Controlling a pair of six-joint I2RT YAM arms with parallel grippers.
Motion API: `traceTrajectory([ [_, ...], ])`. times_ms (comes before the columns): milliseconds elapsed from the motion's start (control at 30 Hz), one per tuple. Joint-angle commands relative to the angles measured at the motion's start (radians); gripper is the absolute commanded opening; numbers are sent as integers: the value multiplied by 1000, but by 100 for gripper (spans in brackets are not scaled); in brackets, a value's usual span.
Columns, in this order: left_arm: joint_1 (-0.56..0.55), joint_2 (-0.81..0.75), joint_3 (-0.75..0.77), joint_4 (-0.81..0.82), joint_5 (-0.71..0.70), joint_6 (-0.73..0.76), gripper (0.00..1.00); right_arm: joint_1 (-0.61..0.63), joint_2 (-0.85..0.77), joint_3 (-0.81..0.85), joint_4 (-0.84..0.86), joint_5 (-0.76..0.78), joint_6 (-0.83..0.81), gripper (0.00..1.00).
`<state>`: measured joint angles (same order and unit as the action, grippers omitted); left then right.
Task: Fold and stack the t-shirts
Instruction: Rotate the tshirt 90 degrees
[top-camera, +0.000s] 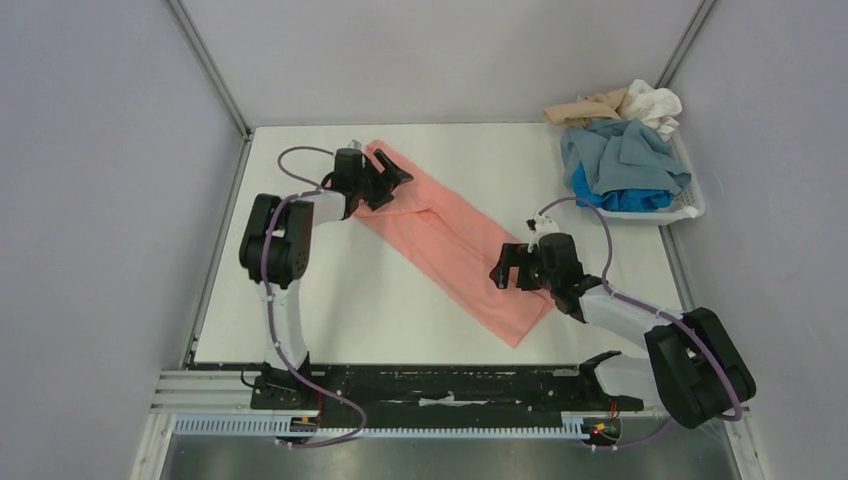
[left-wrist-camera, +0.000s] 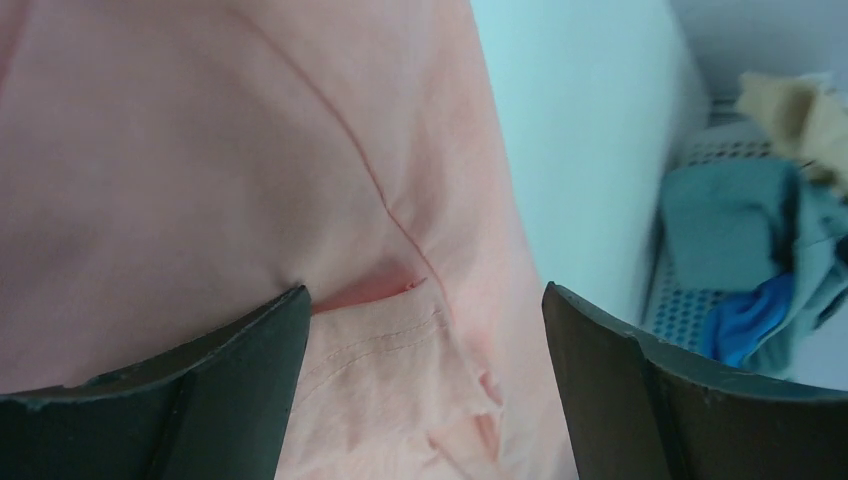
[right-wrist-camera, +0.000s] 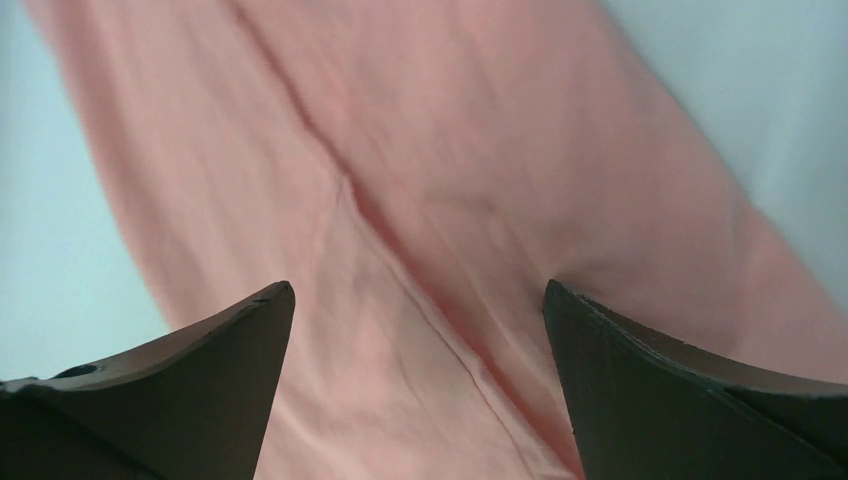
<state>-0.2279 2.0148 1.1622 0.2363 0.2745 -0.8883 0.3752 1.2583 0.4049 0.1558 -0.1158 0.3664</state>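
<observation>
The salmon-pink t-shirt (top-camera: 450, 245) lies folded into a long strip running diagonally from the table's far left to near right. My left gripper (top-camera: 392, 180) is open, just above the strip's far end; the left wrist view shows a stitched hem (left-wrist-camera: 390, 340) between its fingers (left-wrist-camera: 250, 360). My right gripper (top-camera: 512, 268) is open, low over the strip's near part; the right wrist view shows pink cloth with a fold line (right-wrist-camera: 400, 290) between its fingers (right-wrist-camera: 230, 340). Grey-blue (top-camera: 620, 150), bright blue (top-camera: 630, 198), beige (top-camera: 585, 108) and white (top-camera: 655, 103) t-shirts lie heaped at the far right.
A white plastic basket (top-camera: 690, 205) at the table's far right corner holds the heap of shirts; it also shows in the left wrist view (left-wrist-camera: 690, 300). Grey walls close in the table on three sides. A black rail (top-camera: 450, 385) runs along the near edge.
</observation>
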Motion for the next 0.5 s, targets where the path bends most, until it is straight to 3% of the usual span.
traceTrajectory([
  [0, -12, 276, 342, -17, 90, -93, 93, 121, -25, -97, -57, -85, 83, 98],
  [133, -56, 489, 709, -72, 161, -172, 93, 294, -57, -140, -1, -207, 48, 98],
  [300, -109, 750, 1092, -136, 162, -236, 93, 428, -91, -117, -18, -186, -17, 98],
  [467, -137, 884, 1235, -13, 148, -315, 92, 469, -81, -98, 96, -184, -9, 98],
])
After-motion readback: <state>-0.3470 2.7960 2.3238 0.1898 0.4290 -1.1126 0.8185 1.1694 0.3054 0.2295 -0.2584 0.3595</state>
